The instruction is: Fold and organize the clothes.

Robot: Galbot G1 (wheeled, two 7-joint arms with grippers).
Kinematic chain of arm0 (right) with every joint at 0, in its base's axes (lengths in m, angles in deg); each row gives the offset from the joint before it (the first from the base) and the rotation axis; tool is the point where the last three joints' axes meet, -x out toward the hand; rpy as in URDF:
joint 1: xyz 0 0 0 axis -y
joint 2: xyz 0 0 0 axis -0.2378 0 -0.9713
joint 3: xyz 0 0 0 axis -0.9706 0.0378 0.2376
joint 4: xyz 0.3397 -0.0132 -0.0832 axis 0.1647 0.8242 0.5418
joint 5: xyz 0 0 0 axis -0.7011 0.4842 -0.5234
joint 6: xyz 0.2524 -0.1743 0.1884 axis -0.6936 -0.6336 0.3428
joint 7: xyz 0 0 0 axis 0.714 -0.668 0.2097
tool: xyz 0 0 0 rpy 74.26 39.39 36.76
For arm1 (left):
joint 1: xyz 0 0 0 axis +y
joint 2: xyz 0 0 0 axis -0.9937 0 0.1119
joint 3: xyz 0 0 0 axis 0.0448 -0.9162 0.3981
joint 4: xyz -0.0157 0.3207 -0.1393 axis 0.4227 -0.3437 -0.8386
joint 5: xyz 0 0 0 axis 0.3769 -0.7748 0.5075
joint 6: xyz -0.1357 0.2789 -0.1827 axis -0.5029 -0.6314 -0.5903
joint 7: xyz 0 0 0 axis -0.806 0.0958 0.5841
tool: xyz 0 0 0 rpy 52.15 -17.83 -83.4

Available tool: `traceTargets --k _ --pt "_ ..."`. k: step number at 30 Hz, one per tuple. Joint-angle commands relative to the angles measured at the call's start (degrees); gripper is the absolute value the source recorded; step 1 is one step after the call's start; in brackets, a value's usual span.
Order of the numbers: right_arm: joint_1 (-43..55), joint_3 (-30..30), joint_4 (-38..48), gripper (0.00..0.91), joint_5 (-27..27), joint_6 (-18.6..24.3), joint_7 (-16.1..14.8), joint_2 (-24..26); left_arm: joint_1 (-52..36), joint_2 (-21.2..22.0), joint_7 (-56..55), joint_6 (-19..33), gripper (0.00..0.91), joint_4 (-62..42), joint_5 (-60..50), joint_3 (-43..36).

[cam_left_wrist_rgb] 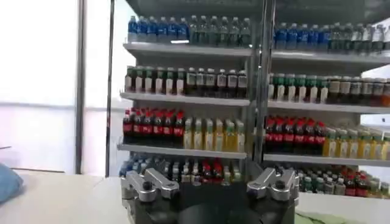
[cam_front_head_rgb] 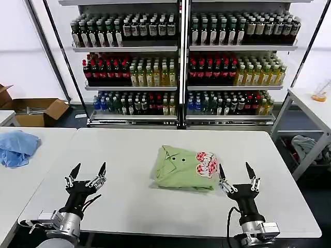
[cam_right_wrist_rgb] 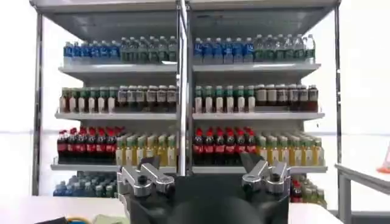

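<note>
Your shirt (cam_front_head_rgb: 185, 168), mid-surface, looks light, limp and slippery; pinch a folded edge with either wide-spread hand: left hand (cam_front_head_rgb: 87, 173), right hand (cam_front_head_rgb: 236, 172).

A: How much room is there on the worktop (cam_front_head_rgb: 134, 150)?

B: Plenty. The folded green shirt (cam_front_head_rgb: 185, 168) is the one thing lying on it, a little right of centre. Bare surface runs to its left, behind it, and along the near edge.

A: And around the grippers?

B: The right gripper (cam_front_head_rgb: 236, 172) hovers with jaws spread just beside the shirt's near right corner. The left gripper (cam_front_head_rgb: 89, 172), jaws spread too, hangs over bare surface, well apart from the shirt.

A: Anything further out?

B: A blue cloth (cam_front_head_rgb: 16, 147) on the neighbouring table to the left, and the bottle shelves (cam_front_head_rgb: 181, 62) beyond the far edge.
</note>
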Motion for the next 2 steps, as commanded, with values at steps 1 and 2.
traceTargets --k 1,2 --pt "-0.5 -0.3 -0.4 0.907 -1.0 -2.3 -0.6 -0.3 0.0 0.1 0.1 0.0 0.907 -0.2 0.0 0.2" --pt "-0.2 -0.2 -0.1 0.907 -2.2 -2.7 -0.8 -0.5 0.1 0.1 0.1 0.1 0.907 -0.2 0.1 0.2"
